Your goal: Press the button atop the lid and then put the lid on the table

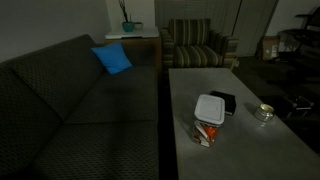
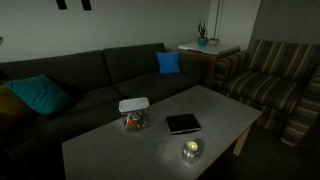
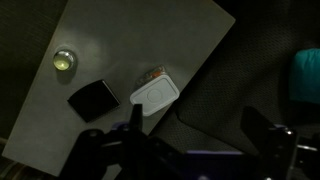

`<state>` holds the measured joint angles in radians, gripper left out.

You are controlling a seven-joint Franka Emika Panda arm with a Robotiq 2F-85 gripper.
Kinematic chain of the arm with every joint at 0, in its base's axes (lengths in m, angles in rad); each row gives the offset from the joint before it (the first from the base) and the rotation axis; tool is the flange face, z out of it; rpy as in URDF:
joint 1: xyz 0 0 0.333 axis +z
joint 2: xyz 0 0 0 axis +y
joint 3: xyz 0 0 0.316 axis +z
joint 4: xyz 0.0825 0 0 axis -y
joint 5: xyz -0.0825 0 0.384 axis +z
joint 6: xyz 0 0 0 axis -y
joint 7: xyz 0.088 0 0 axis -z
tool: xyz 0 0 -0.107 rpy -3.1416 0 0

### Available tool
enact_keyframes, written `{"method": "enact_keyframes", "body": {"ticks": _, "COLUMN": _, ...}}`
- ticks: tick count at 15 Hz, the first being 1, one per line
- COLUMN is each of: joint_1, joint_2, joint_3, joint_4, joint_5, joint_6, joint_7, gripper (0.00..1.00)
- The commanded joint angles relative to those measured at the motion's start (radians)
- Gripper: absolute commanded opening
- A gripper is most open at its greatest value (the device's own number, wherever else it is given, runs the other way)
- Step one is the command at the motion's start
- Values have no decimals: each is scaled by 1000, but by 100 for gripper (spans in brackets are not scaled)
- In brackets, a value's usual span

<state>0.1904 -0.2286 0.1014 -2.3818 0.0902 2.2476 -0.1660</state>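
Note:
The white square lid (image 1: 210, 107) sits on top of a clear container (image 1: 207, 132) with reddish contents, on the long light-grey table (image 1: 240, 150). The lid also shows in an exterior view (image 2: 133, 104) and in the wrist view (image 3: 154, 94), where a round button mark shows at its middle. My gripper (image 3: 195, 110) shows in the wrist view and the second exterior view. It is open and empty, high above the sofa beside the table's edge, with the lid just past its left finger. Only the tips of its fingers show in the second exterior view, at the top left.
A small black box (image 1: 222, 101) lies next to the container and a round shiny dish (image 1: 264, 112) lies further along the table. A dark sofa (image 2: 90, 80) with a blue cushion (image 1: 112, 58) runs along the table. A striped armchair (image 2: 275, 85) and a side table with a plant (image 2: 204, 42) stand beyond.

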Motion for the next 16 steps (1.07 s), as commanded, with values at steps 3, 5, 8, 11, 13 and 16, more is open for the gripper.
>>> {"method": "enact_keyframes", "body": {"ticks": 3, "joint_1": 10, "joint_2": 164, "joint_3": 10, "joint_4": 85, "joint_5": 52, "joint_6": 174, "joint_7": -44, "gripper": 100}}
{"method": "enact_keyframes", "body": {"ticks": 5, "joint_1": 15, "joint_2": 234, "joint_3": 19, "joint_4": 116, "joint_5": 87, "joint_6": 249, "joint_7": -56, "gripper": 100}}
{"method": "enact_keyframes", "body": {"ticks": 8, "joint_1": 1, "joint_2": 228, "joint_3": 36, "joint_4": 98, "joint_5": 59, "joint_6": 261, "joint_7": -18, "gripper": 100}}
{"method": "enact_keyframes", "body": {"ticks": 11, "joint_1": -3, "joint_2": 306, "joint_3": 45, "joint_4": 137, "joint_5": 57, "joint_6": 288, "joint_7": -16, "gripper": 100}}
{"method": "enact_keyframes", "body": {"ticks": 13, "joint_1": -3, "joint_2": 313, "joint_3": 45, "joint_4": 147, "joint_5": 56, "joint_6": 289, "joint_7": -15, "gripper": 100}}
{"method": "enact_keyframes", "body": {"ticks": 16, "joint_1": -3, "joint_2": 313, "joint_3": 46, "joint_4": 151, "joint_5": 56, "joint_6": 289, "joint_7": -15, "gripper": 100}}
